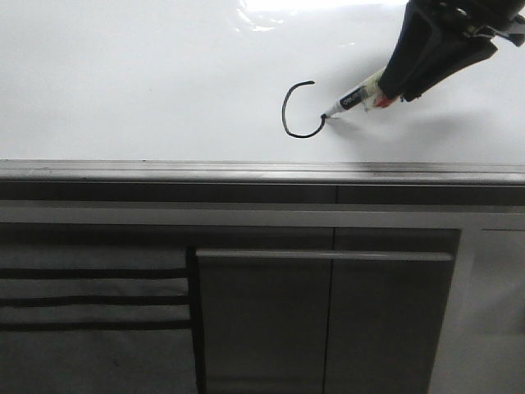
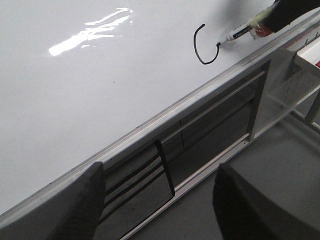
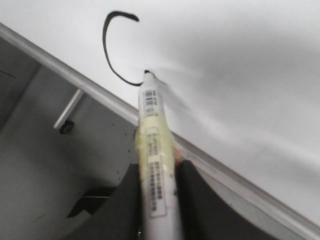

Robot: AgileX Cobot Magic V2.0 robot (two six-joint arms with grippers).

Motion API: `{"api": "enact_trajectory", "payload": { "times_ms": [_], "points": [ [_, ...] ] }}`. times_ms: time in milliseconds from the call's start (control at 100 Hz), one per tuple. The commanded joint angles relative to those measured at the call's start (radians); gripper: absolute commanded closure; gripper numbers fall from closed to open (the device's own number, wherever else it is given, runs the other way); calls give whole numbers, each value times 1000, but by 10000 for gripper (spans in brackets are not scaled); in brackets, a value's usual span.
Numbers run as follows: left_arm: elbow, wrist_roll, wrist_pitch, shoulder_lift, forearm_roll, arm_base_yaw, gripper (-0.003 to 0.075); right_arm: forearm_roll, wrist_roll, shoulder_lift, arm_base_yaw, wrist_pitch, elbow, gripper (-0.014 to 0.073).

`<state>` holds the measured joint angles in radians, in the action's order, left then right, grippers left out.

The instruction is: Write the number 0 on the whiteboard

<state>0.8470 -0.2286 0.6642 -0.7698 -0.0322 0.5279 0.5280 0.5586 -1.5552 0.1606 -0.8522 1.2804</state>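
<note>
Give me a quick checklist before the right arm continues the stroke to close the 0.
1. Marker held in the right end effector: ok, its fingers sit on both sides of the barrel.
2. Tip on the whiteboard: ok, it meets the end of the line at the loop's lower right.
3. The number 0 finished: not ok, it reads as a C, its right side open.
4. Line quality: ok, the black stroke is solid and unbroken.
5. Left end effector clear of the writing: ok, open, empty and off near the board's edge rail.
6. Tip pressure: cannot tell.
</note>
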Motion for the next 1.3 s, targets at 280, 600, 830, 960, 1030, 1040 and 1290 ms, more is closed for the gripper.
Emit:
{"api": "enact_trajectory", "payload": {
  "times_ms": [280, 600, 830, 960, 1030, 1040, 1290],
  "points": [
    [28, 10, -78, 6, -11, -1, 292, 31, -1, 43, -10, 113, 82, 569],
    [28, 10, -78, 6, -11, -1, 292, 69, 7, 43, -6, 100, 90, 569],
    [33, -28, -74, -12, -11, -1, 292, 71, 39, 139, -3, 23, 77, 569],
    [59, -156, -65, -79, -101, 3, 292, 79, 149, 239, 42, -11, 3, 569],
    [88, -266, -36, -132, -178, 26, 292, 79, 266, 279, 87, -48, -28, 569],
    [95, -276, -32, -137, -184, 33, 292, 79, 286, 283, 96, -60, -30, 569],
    [188, -475, 91, -306, -208, 163, 292, 77, 405, 312, 192, -280, -35, 569]
  ]
}}
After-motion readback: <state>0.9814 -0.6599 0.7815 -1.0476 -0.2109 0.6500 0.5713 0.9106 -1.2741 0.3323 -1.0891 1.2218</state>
